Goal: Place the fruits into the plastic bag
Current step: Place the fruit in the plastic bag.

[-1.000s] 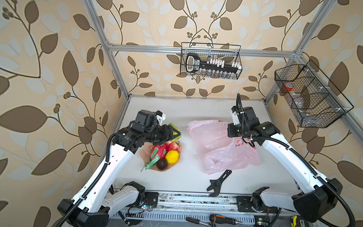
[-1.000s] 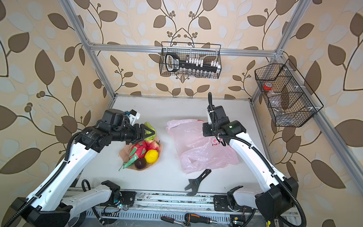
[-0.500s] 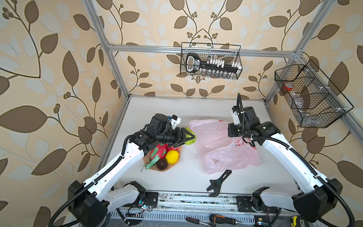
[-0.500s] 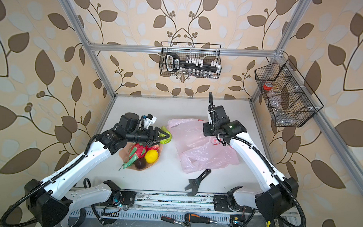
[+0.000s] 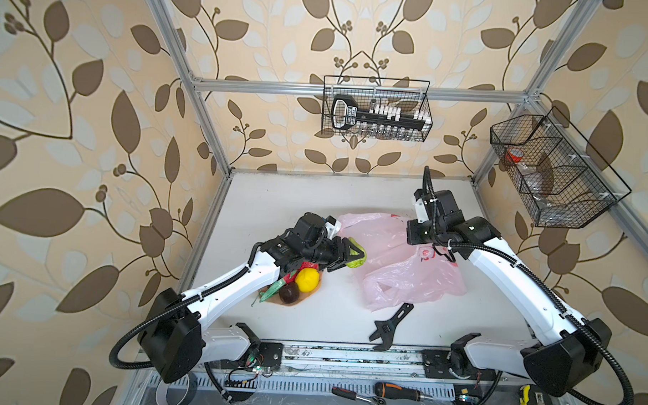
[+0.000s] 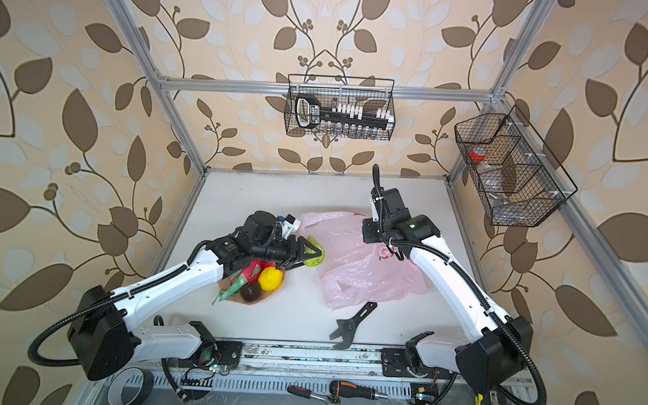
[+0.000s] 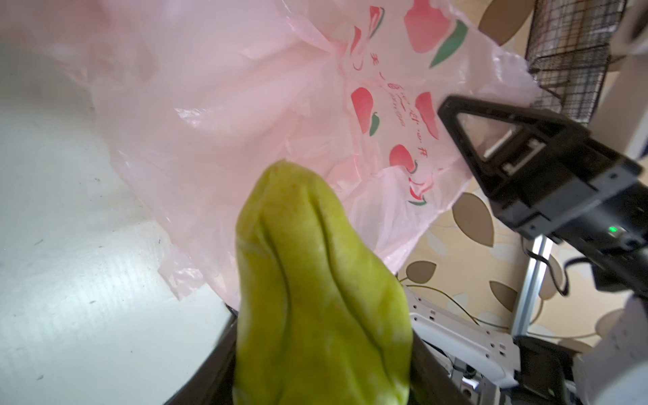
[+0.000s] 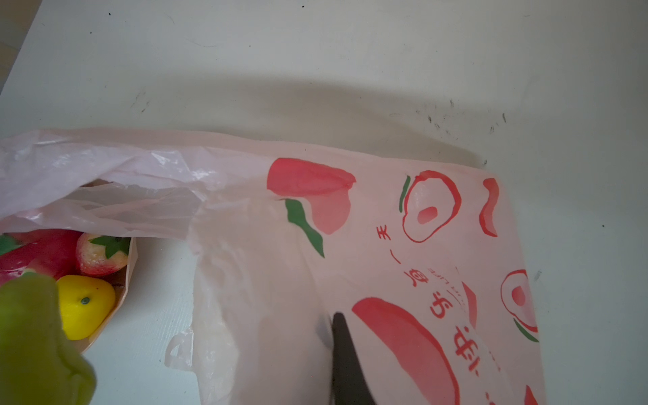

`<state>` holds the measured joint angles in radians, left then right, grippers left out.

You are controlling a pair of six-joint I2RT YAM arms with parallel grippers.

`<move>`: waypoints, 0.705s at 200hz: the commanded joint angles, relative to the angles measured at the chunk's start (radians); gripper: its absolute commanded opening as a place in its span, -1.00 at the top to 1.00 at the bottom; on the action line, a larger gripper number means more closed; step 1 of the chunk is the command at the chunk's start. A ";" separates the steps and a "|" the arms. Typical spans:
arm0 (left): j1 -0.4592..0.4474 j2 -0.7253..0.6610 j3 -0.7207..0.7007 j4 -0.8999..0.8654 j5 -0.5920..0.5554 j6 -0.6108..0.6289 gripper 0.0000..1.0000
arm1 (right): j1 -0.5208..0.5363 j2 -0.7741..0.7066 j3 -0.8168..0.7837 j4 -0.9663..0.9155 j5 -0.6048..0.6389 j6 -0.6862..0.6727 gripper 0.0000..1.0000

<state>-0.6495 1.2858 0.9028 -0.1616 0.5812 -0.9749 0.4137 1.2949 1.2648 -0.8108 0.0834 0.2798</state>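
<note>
My left end effector (image 5: 350, 257) is clamped on the green ridged toy fruit (image 7: 315, 298), which hangs clear of the white counter (image 5: 277, 209), just past the peach faceted plate (image 5: 300, 301) and right at the near edge of the thin pale pink plastic bag (image 5: 405, 273). My right end effector (image 8: 342, 336) is pinched together on the bag's upper film by the red print. From the left wrist view the film looks lifted off the counter there.

The other fruits sit on the plate: the yellow lemon (image 5: 307, 279), the dark purple round fruit (image 5: 289, 294), the red-pink dragon fruit (image 6: 251, 269) and a red strawberry (image 8: 101, 254). I can see nothing inside the bag yet, so I judge this to be the first delivery.

To do it well, I'd aim for the gap under the raised layer on the plate side, which the right wrist view shows as a loose fold. I can't tell how wide that mouth really is, so I'd lift the right arm a touch to open it before pushing in. I'd bring the fruit in low and level, its narrow end leading, and go well past the lip before letting go, since a drop at the edge would likely roll back out. The film is flimsy; nudging the lip would fold it shut, so slow and centred is my plan.
</note>
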 commanded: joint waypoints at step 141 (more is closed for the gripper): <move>-0.168 0.359 0.228 0.148 -0.134 0.013 0.85 | -0.012 -0.051 -0.052 0.026 -0.111 0.031 1.00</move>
<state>-0.8059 1.6981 1.1049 0.0128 0.4843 -0.9936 0.4095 1.2633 1.2217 -0.7849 -0.0082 0.3099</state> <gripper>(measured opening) 0.579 0.049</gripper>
